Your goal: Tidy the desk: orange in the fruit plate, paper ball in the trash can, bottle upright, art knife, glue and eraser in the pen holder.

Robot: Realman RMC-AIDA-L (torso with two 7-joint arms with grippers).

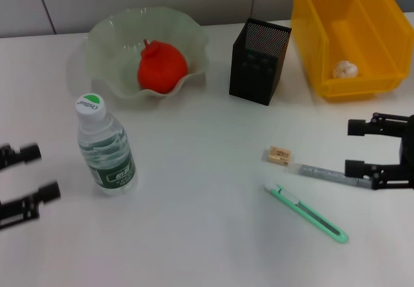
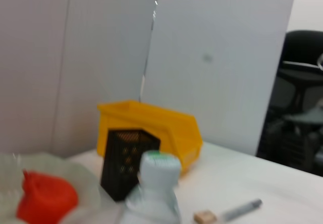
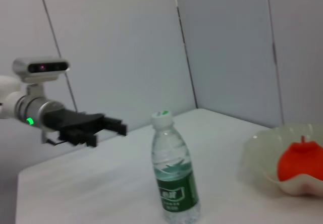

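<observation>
The bottle carries lettering. Its white cap, at about nine o'clock of the head view, bears a green patch with a short dark printed word beside it, too small to read. The green label round its lower body shows white characters in a pale box, also illegible; the right wrist view shows the same label with a white block of print that cannot be made out.

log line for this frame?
orange in plate | bottle upright | left end effector open, moving | right end effector open at glue
</observation>
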